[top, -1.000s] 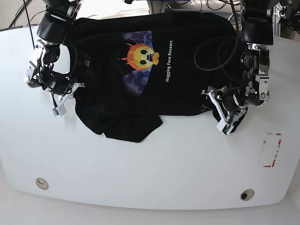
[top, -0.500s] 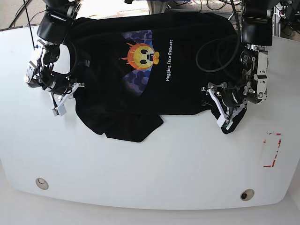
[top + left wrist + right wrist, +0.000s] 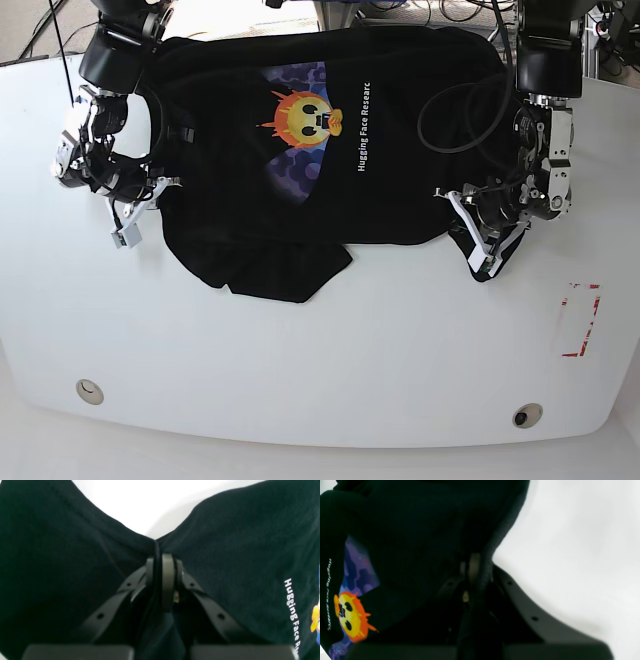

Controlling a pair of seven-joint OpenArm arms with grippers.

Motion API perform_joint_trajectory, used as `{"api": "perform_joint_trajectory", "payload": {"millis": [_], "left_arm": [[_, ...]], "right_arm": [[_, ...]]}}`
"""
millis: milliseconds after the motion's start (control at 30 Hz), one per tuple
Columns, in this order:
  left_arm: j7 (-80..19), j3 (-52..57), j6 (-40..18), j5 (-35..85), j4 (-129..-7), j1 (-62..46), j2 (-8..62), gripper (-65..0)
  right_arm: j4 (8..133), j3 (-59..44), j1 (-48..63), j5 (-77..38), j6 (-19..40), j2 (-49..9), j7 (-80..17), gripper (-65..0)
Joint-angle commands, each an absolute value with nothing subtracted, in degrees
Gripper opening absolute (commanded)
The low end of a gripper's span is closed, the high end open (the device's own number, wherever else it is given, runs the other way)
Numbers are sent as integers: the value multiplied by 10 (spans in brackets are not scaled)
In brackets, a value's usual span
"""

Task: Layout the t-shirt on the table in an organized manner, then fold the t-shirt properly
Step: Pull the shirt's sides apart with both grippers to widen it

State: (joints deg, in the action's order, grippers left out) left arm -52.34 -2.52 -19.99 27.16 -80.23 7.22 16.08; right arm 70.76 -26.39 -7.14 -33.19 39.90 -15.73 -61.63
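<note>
Both grippers clamped on t-shirt edges, left gripper, right gripper; cloth bunched between jaws, layout unfinished, folding not begun.

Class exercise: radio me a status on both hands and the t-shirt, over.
Left hand shut on the t-shirt. Right hand shut on its other side. Shirt bunched on the table. Nothing in the way.

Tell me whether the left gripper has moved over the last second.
Yes. In the base view the left gripper has closed on the t-shirt and edged slightly away from the red tape mark.
</note>
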Motion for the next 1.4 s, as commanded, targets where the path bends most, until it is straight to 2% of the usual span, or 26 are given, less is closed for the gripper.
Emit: {"api": "perform_joint_trajectory", "payload": {"millis": [0, 267, 500, 767, 1367], "left_arm": [[-515, -19, -200, 276, -850, 80, 175, -650], [-531, 8, -200, 276, -949, 48, 194, -650], [-596, 93, -224, 276, -996, 36, 208, -650], [-597, 164, -245, 276, -1025, -7, 219, -650], [-597, 172, -245, 277, -1048, -48, 222, -650]], "right_arm": [[716, -265, -81, -333, 400, -167, -613, -647], [716, -265, -82, -333, 400, -169, -613, -648], [716, -265, -83, -332, 400, -170, -613, -648], [716, -265, -90, -332, 400, -169, -613, -648], [716, -263, -99, -331, 400, -167, -612, -650]]}}
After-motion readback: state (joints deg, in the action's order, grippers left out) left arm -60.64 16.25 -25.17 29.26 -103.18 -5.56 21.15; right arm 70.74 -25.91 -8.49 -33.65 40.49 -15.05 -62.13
